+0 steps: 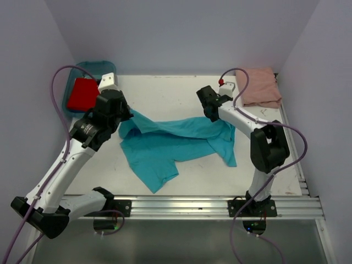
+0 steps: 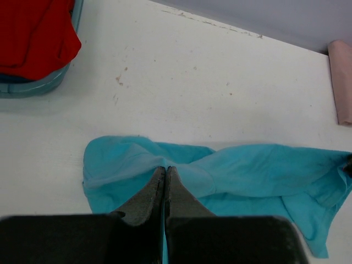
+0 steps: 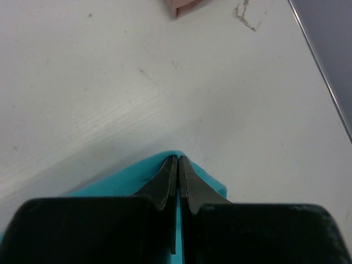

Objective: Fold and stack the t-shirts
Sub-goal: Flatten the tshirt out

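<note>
Mid-table, the turquoise t-shirt (image 1: 170,146) lies crumpled and part-spread on the white table (image 1: 165,91). Its far edge is pulled into a band running between the two arms. At the shirt's left end the left gripper (image 2: 165,169) has its jaws pressed together on a bunched fold, and the cloth puckers toward the tips in the left wrist view. At the right end the right gripper (image 3: 177,159) is likewise pressed together, pinching a corner of the same shirt (only a small wedge of turquoise shows around the tips there). The rest of the shirt spreads toward the near edge, with one flap pointing at the arm bases and another drooping on the right side. The red t-shirt (image 1: 82,93) sits folded in the blue tub (image 1: 91,66) at the far-left corner, just behind the left arm. The pale pink t-shirt (image 1: 259,87) lies folded on the table at the far-right corner, well apart from the turquoise one.
</note>
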`<action>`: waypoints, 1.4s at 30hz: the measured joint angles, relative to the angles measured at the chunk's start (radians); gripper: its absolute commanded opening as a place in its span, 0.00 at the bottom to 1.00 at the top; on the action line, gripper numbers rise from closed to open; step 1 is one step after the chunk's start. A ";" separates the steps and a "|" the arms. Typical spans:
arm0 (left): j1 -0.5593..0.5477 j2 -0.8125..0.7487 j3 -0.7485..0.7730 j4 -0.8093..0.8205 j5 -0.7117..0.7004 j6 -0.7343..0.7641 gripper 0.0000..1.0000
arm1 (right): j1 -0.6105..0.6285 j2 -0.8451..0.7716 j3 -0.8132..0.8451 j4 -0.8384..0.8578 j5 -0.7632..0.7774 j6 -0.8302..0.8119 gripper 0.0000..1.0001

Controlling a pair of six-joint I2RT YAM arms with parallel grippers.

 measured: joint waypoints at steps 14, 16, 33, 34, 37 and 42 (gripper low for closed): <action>0.000 -0.026 -0.030 -0.005 0.000 0.000 0.00 | -0.146 0.291 0.181 -0.115 0.028 0.164 0.87; 0.000 -0.026 -0.033 -0.006 0.000 0.000 0.00 | -0.141 0.204 0.064 -0.074 -0.004 0.147 0.85; 0.000 -0.011 -0.078 0.005 0.020 -0.005 0.00 | -0.179 -0.195 -0.436 0.271 -0.456 0.098 0.49; 0.000 -0.011 -0.081 0.004 0.020 -0.005 0.00 | -0.191 -0.195 -0.455 0.290 -0.472 0.104 0.49; 0.000 -0.012 -0.086 0.003 0.020 -0.005 0.00 | -0.217 -0.195 -0.488 0.325 -0.497 0.121 0.45; 0.000 -0.017 -0.087 0.003 0.020 -0.005 0.00 | -0.225 -0.195 -0.489 0.380 -0.521 0.132 0.40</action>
